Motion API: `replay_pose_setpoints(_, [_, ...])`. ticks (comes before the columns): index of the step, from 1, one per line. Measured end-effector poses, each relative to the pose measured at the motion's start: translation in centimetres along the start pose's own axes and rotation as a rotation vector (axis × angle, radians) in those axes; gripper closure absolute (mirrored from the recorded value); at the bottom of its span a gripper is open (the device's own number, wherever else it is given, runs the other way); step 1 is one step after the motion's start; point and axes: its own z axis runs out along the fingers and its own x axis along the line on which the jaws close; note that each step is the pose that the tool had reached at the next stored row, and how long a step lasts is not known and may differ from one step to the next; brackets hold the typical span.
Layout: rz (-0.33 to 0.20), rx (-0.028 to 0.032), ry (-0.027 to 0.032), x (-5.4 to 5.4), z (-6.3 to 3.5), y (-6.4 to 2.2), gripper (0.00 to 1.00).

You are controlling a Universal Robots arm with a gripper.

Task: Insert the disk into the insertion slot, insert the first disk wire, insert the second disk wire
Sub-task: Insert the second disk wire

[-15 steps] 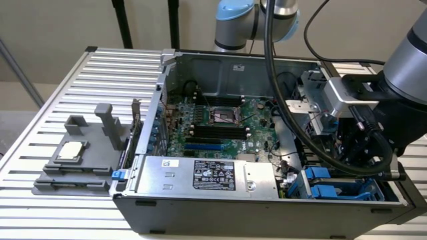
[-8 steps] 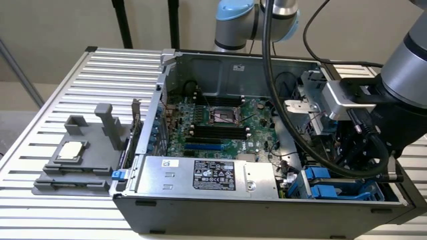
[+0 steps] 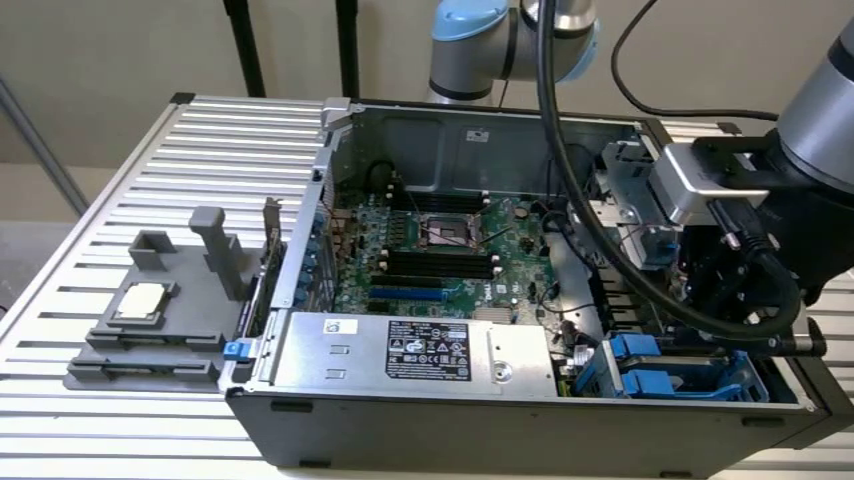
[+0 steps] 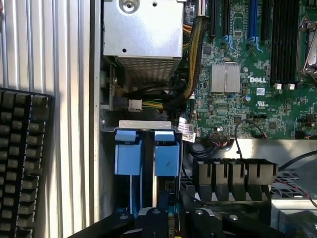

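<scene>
Disk (image 3: 663,383) in its blue carrier sits in the insertion slot (image 3: 747,385), just beside the power-supply box (image 3: 414,350). On the wrist camera, the blue tabs (image 4: 147,151) look the safest hold for something rigid, weighty and fragile; the pincer is part open.

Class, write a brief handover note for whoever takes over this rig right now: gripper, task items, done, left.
Gripper: above the insertion slot, in the case's corner beside the power supply; part open.
Slot: two blue latch tabs face the wrist camera.
Done: cannot tell whether the disk is seated.
Left: both disk wires unconfirmed.
</scene>
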Motion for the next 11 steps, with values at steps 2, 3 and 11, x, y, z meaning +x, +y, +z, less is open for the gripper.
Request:
replay_pose_setpoints(2, [0.000,0.0001,0.0000,0.1,-0.19,0.55,0.76])
replay_pose_setpoints(3, [-0.001,0.0000,-0.0001,0.1,-0.24,0.93,0.76])
replay_pose_setpoints(11, [-0.001,0.0001,0.0001,0.2,-0.34,1.85,0.85])
